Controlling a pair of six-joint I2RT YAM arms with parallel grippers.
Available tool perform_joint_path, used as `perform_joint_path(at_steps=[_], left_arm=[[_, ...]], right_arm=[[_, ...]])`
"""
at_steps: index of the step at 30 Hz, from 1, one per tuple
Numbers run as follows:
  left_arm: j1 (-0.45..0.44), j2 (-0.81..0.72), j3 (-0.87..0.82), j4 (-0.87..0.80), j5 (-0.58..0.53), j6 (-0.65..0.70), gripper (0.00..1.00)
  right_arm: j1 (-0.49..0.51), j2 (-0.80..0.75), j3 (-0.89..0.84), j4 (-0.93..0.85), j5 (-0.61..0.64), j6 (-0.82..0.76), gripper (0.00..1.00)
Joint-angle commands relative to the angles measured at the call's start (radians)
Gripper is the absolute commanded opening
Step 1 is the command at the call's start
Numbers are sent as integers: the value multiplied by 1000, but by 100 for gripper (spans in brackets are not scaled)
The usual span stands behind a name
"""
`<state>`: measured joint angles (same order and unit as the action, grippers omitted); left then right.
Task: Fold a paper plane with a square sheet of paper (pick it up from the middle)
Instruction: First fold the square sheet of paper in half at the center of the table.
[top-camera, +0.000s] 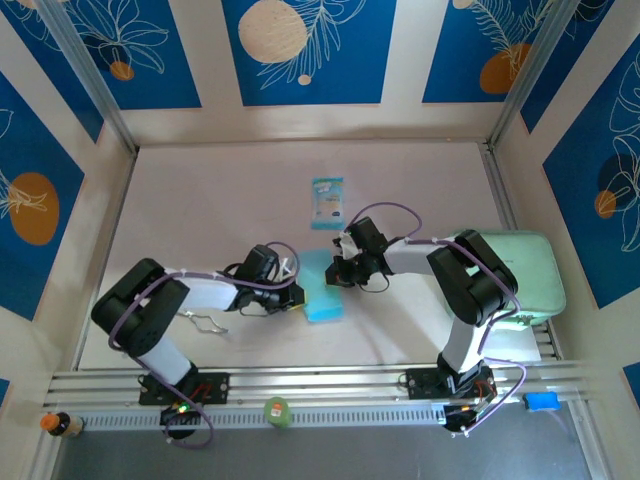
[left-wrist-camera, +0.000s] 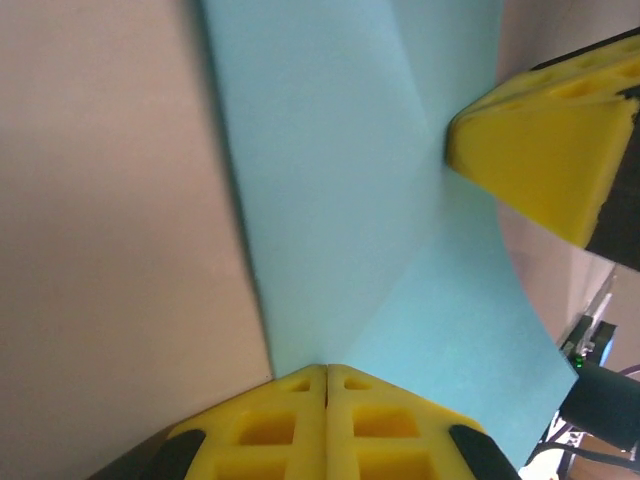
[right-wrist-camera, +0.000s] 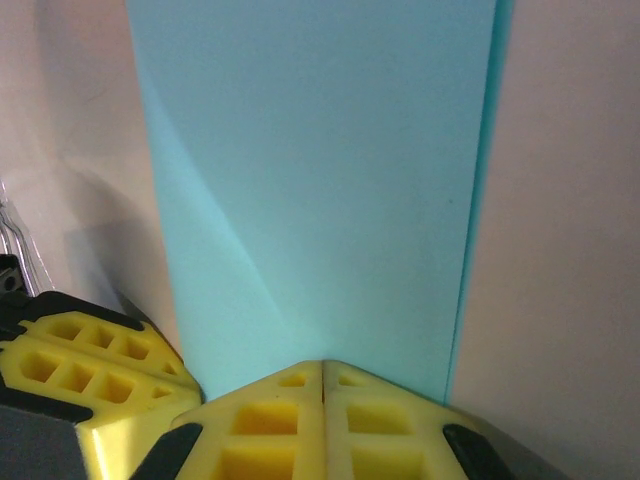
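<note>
Light-blue square paper sheet (top-camera: 325, 300) is touched at nine o'clock by closed left gripper (left-wrist-camera: 325, 372). Closed right gripper (right-wrist-camera: 322, 368) is set at one o'clock.

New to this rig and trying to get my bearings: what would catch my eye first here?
The light-blue sheet of paper lies mid-table, folded narrow, both arms bent in over it: the left tool at its left edge, the right tool at its upper right, both shut against the paper. Beyond it lies a small teal-and-white packet; a pale green pad sits at the right.
</note>
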<state>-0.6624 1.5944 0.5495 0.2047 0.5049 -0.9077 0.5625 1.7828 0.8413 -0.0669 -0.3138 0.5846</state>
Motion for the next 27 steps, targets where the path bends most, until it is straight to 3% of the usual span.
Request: perform_joint_path(at_steps=[1, 10, 19, 27], left_arm=[[-9, -55, 38, -115, -21, 36, 4], [-39, -33, 46, 94, 62, -128, 4], [-66, 22, -33, 97, 47, -104, 3], [-69, -30, -96, -27, -9, -1, 3]], right_arm=[[-1, 13, -38, -81, 65, 6, 0], [-1, 18, -34, -84, 63, 3, 0], [-1, 18, -37, -82, 66, 4, 0], [-3, 21, -39, -82, 70, 8, 0]])
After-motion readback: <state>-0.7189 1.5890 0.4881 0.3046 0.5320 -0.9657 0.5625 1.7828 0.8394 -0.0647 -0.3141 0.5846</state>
